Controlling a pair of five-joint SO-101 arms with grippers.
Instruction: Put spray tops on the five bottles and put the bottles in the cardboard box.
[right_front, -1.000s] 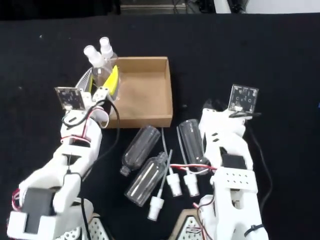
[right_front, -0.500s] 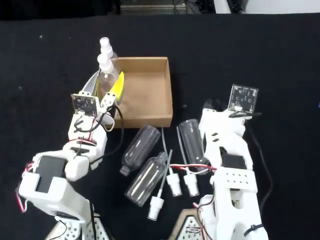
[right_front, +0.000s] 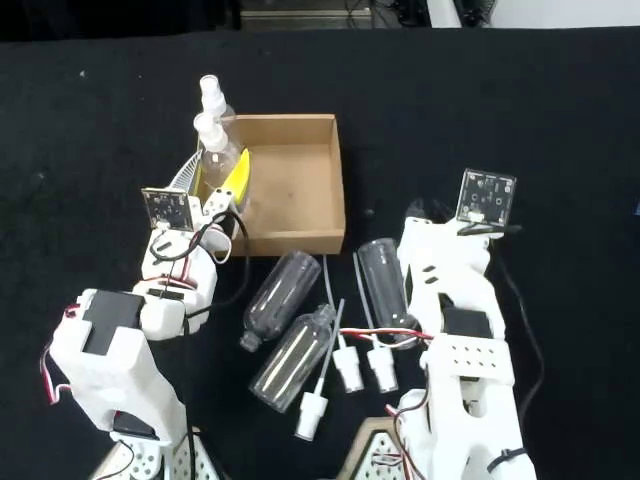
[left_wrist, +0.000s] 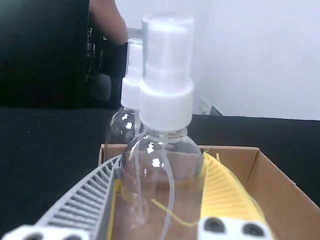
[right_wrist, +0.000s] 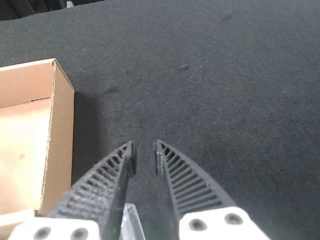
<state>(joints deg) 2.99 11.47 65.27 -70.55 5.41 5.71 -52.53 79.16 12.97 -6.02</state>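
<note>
"One capped bottle (right_front: 214, 152) stood upright, pinched in the left claw (right_front: 217, 168)."
"Where was the cardboard box (right_front: 292, 242)?"
"Its left wall was beside the bottle, its open floor just to the right, nearer that arm."

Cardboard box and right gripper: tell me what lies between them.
Nothing. In the right wrist view, the stretch from the near wall of the cardboard box to the right gripper is bare black table.
</note>
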